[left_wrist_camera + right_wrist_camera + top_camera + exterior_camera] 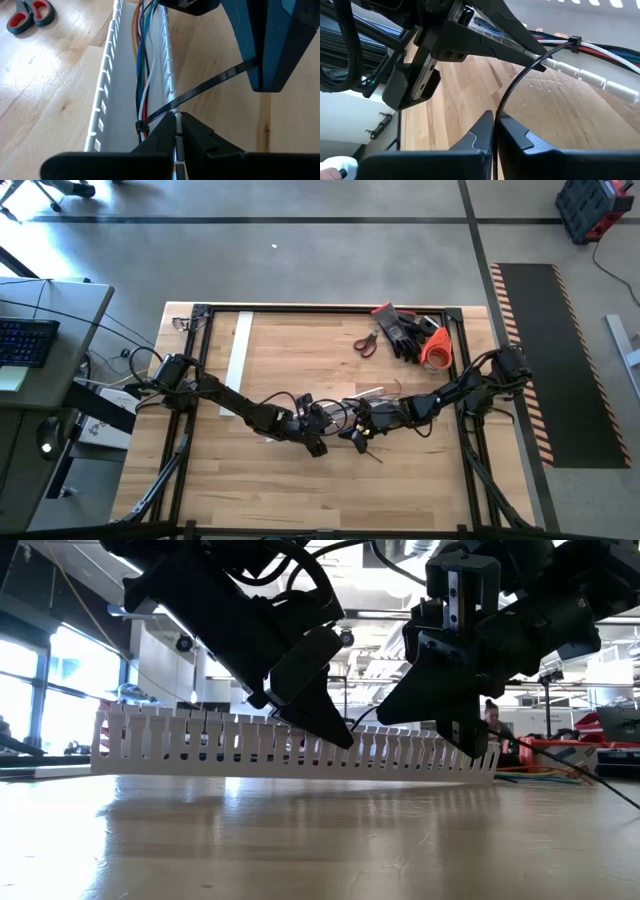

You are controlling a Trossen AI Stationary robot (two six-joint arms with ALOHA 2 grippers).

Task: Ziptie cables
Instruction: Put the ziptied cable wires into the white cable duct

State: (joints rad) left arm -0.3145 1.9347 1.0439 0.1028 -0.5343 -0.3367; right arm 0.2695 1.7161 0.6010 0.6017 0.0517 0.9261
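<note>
The cables (142,60), several thin wires in blue, green, red, white and yellow, lie lengthwise inside the white comb-toothed duct (107,85). A black zip tie (210,82) loops around them, its head (141,127) beside the bundle. My left gripper (178,125) is shut at the duct's side wall next to the loop; the high view places it mid-table (318,442). My right gripper (494,125) is shut on the tie's tail, close on the right (355,432). My left gripper pinches the duct's toothed side wall (178,150) between its two fingers, right beside where the zip tie crosses it. The fingers slant down from the table's left side (325,720). The duct rests on the table. My right gripper pinches the zip tie's free tail (496,112) between its two fingers. The tail arcs up from the fingers to the loop and head (574,42) on the cables. The fingers point down over the table (465,735).
Red-handled scissors (365,342) lie toward the far right, next to black-and-red gloves (400,330) and an orange object (435,350). A long white strip (240,360) lies on the left half. A black frame (330,308) borders the table. A person (492,720) sits beyond it.
</note>
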